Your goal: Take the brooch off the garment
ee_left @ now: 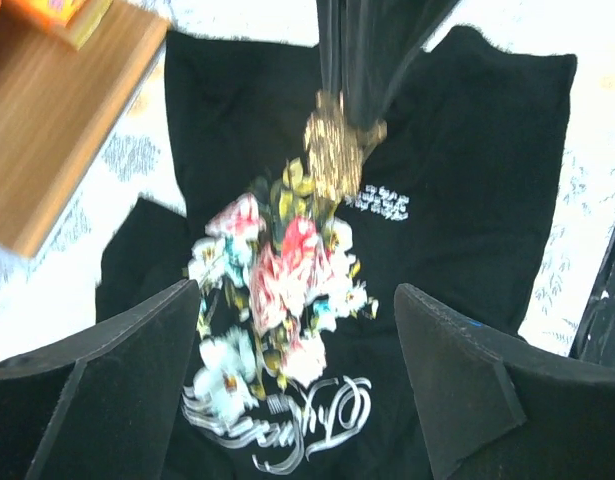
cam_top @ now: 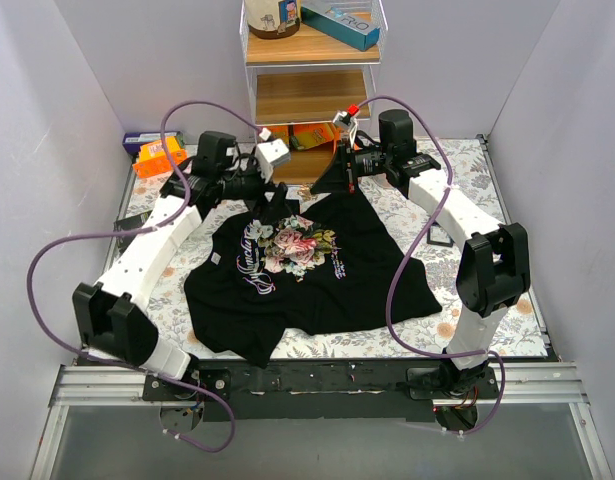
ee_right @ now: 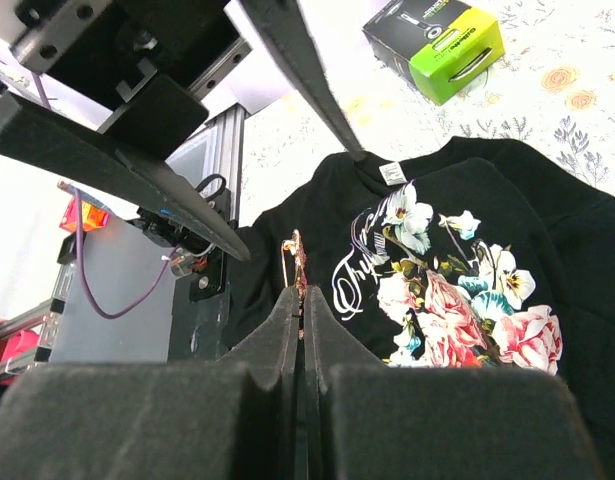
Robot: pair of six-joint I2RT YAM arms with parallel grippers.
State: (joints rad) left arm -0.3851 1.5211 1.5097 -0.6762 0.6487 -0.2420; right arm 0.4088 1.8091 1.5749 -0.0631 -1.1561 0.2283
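Observation:
The garment is a black T-shirt with a rose print and white script, spread flat on the floral table cover. My right gripper hovers over the shirt's far edge. In the right wrist view this gripper is shut on the brooch, a small gold-and-reddish pin that sticks up from its fingertips above the garment. From the left wrist view the brooch hangs under those dark fingers, over the garment. My left gripper is open and empty beside it, jaws wide apart.
A wooden shelf unit stands at the table's far edge, and its bottom board lies close to my left gripper. An orange box sits at the far left. A green-and-black box lies beyond the collar.

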